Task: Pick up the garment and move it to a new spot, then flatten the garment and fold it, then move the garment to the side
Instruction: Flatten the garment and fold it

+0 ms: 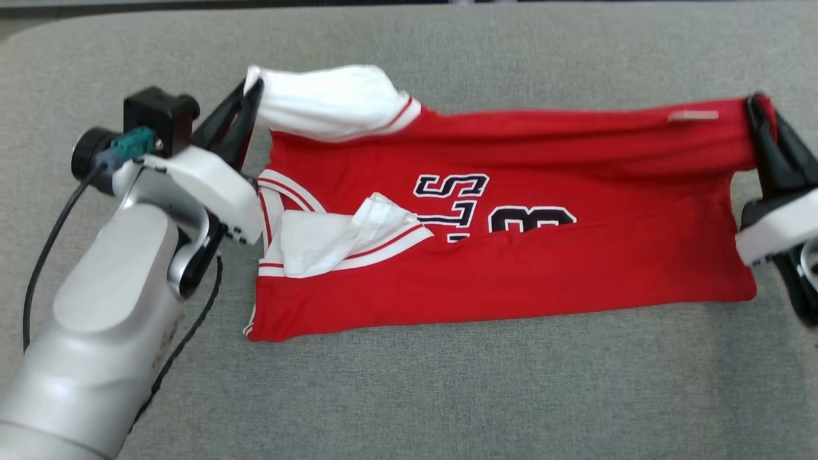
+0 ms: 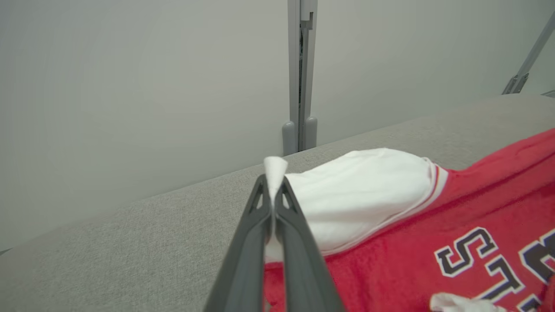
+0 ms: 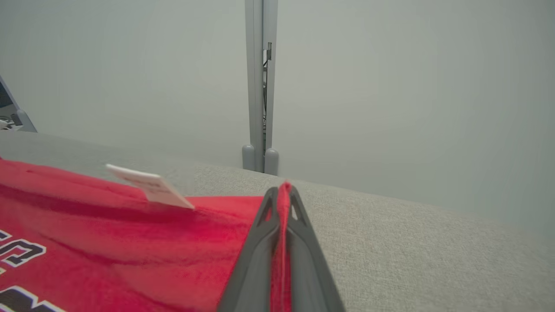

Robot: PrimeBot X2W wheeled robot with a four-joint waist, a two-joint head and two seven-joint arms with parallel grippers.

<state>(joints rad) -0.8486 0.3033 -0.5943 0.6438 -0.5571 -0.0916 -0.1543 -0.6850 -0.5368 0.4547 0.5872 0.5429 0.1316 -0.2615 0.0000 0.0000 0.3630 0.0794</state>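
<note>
A red jersey (image 1: 511,268) with white sleeves and dark lettering lies across the grey padded surface, its far edge lifted and stretched between my two grippers. My left gripper (image 1: 252,89) is shut on the tip of the far white sleeve (image 2: 360,190); white cloth pokes out between its fingertips (image 2: 274,184). My right gripper (image 1: 757,105) is shut on the jersey's far red corner (image 3: 284,193), beside a small white tag (image 3: 151,186). The near white sleeve (image 1: 345,239) lies folded on the jersey's front.
The grey fabric-covered surface (image 1: 447,396) extends all around the jersey, with wide room toward the front. A pale wall and a grey vertical post (image 2: 301,73) stand just behind its far edge. A black cable (image 1: 185,338) hangs along my left arm.
</note>
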